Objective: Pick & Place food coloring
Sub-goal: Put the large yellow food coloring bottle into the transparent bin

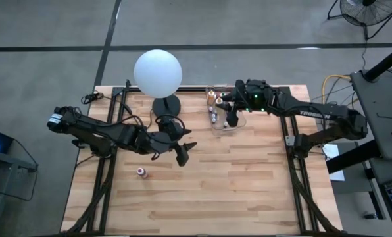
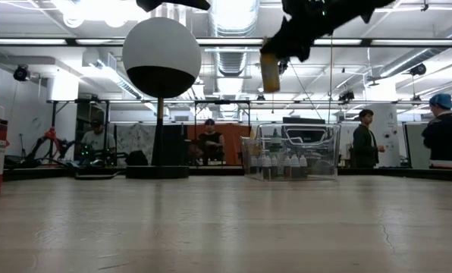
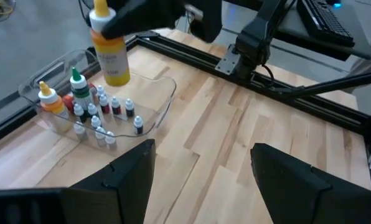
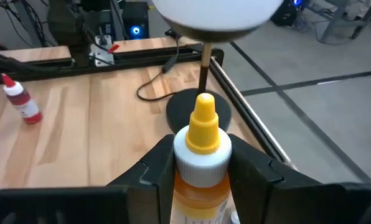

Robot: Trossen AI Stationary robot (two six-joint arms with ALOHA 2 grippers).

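Observation:
A yellow food coloring bottle point(image 3: 111, 55) with a white collar and yellow tip hangs above the clear bin point(image 3: 164, 102), with my right gripper point(image 4: 201, 177) shut on it. Inside the bin stand several small food coloring bottles point(image 3: 101, 112), upright on their bases. A red food coloring bottle point(image 1: 141, 172) stands alone on the table's left half, also in the right wrist view point(image 4: 22, 102). My left gripper point(image 1: 183, 153) hovers open over the table's middle, nothing between its fingers point(image 3: 132, 180). My right gripper pinches the yellow bottle between its two fingers point(image 4: 153, 171), at the white collar and the top of the body point(image 4: 201, 163). The fingers come from the table's right, slanting slightly down. The bottle point(image 2: 270, 72) hangs upright, tip up, lifted clear above the bin.
A white globe lamp point(image 1: 158, 72) on a dark round base point(image 1: 166, 105) stands at the table's far edge, left of the bin, its cable trailing left. People point(image 2: 366, 136) are in the room beyond the table. Bare wood lies toward the near edge.

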